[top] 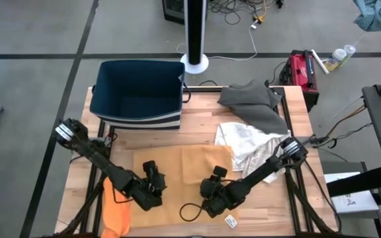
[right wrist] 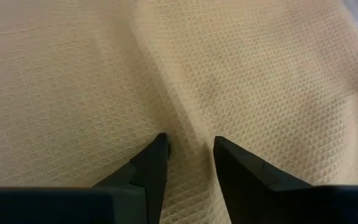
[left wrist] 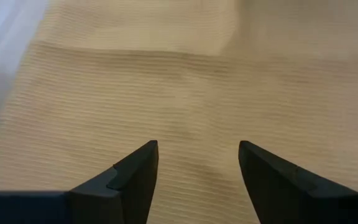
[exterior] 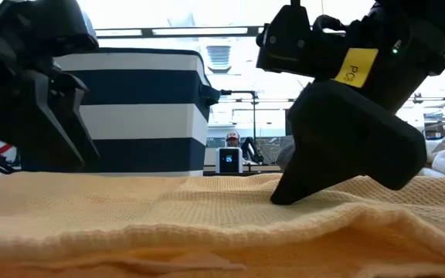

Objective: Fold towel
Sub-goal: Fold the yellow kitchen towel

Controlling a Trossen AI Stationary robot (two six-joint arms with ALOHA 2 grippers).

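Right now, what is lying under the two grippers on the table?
The yellow towel lies spread under the left gripper and the right gripper, both open. Whatever the towel covers cannot be seen.

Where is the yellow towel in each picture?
High view: the yellow towel lies flat on the table's near middle, under both arms.
Low view: it fills the bottom half.
Left wrist view: it fills the picture.
Right wrist view: it fills the picture.
Shared landmark: the striped bin, behind the towel, also shows in the low view.
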